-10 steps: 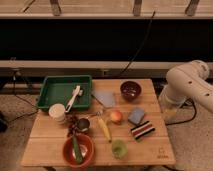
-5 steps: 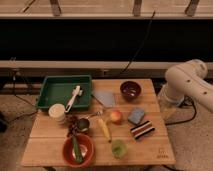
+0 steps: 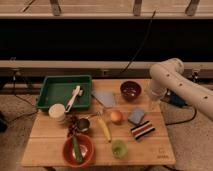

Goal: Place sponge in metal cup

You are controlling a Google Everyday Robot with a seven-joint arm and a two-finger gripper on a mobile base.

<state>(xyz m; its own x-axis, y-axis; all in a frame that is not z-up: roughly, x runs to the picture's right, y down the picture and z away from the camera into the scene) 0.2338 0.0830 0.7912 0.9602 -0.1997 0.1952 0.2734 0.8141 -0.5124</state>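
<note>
The sponge point(image 3: 135, 116), a small blue-grey block, lies on the wooden table point(image 3: 50, 145), right of centre, next to a black, red and white striped block point(image 3: 142, 130). The metal cup point(image 3: 83, 125) stands left of centre, beside a yellow banana point(image 3: 103, 129). My gripper point(image 3: 153, 103) hangs from the white arm point(image 3: 167, 77) over the table's right edge. It is up and to the right of the sponge and not touching it. It holds nothing that I can see.
A green tray point(image 3: 52, 90) with a white utensil sits at the back left. Also on the table are a pale-blue flat square point(image 3: 104, 98), a dark red bowl point(image 3: 130, 90), an orange fruit point(image 3: 116, 116), a white cup point(image 3: 57, 112), a green cup point(image 3: 118, 148) and a red bowl point(image 3: 67, 152).
The arm has swung left from beyond the table's right side, bringing the gripper over the right edge, closer to the sponge. The objects have not moved.
</note>
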